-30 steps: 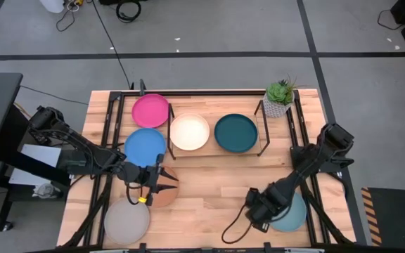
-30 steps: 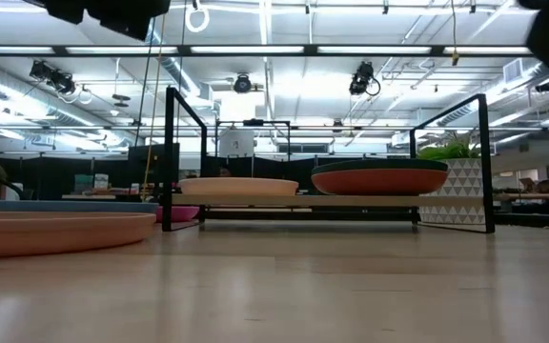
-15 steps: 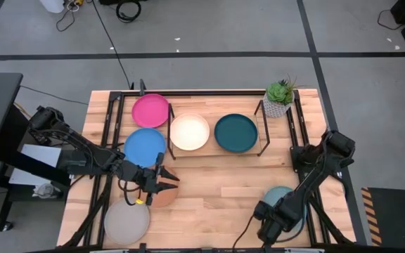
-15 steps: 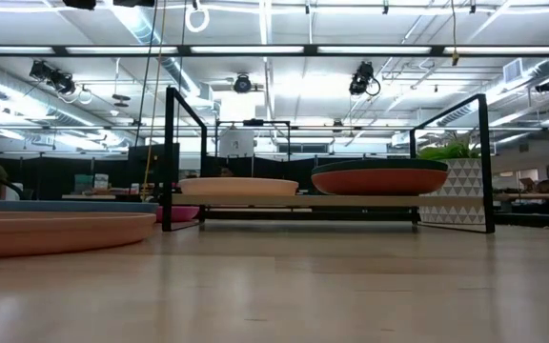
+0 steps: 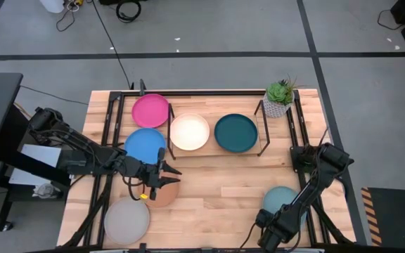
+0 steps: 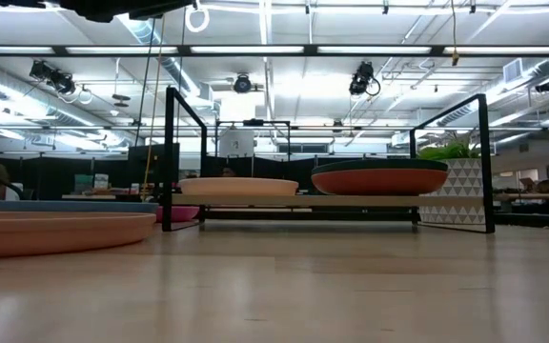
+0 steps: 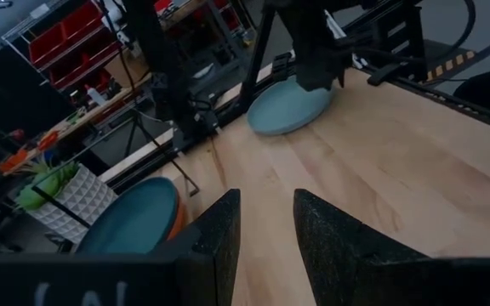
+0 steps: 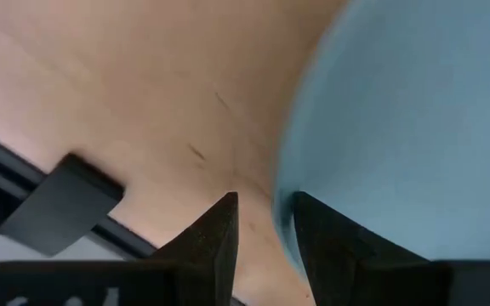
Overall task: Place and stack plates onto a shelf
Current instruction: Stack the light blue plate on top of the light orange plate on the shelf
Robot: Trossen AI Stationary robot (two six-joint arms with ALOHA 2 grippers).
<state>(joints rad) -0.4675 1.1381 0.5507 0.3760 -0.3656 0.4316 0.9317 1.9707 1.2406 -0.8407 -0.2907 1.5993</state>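
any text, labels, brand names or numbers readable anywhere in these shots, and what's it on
None can be read.
The plates, the shelf and the table carry no writing.
The plant pot shows only a triangle pattern, no letters.
Pale marks along the lower edge of the left wrist view are too blurred to read.
Things in the room behind the table are too small to read.

We count eight visible plates: magenta plate (image 5: 150,110), blue plate (image 5: 145,147), cream plate (image 5: 189,132), dark teal plate (image 5: 235,132), orange-red plate under it, tan plate (image 5: 166,195), grey plate (image 5: 126,220), pale blue plate (image 5: 285,201). We count one shelf (image 5: 215,152), one potted plant (image 5: 279,97), two arms.
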